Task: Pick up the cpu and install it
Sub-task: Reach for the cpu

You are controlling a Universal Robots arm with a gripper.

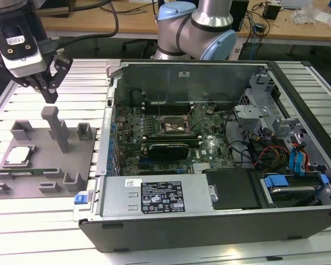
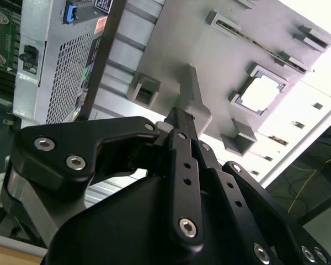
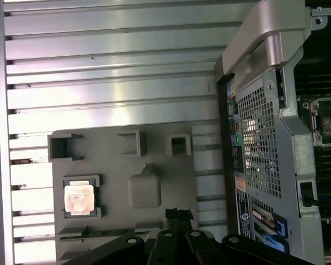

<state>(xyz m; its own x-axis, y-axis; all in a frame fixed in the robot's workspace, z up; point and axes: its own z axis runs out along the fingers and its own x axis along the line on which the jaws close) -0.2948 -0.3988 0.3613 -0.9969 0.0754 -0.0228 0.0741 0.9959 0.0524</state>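
One cpu (image 1: 17, 156) (on one grey tray (image 1: 39, 144)), one gripper (image 1: 48, 98) nearby, closed, empty

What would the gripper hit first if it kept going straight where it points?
Probably the grey tray, at or beside its tall upright post, which sits just past the gripper in both wrist views. The cpu lies off to the side. Depth is unclear.

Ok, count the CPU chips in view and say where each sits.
1. The cpu lies in a framed pocket on the grey tray, exterior view's left. The case's socket might hide another.
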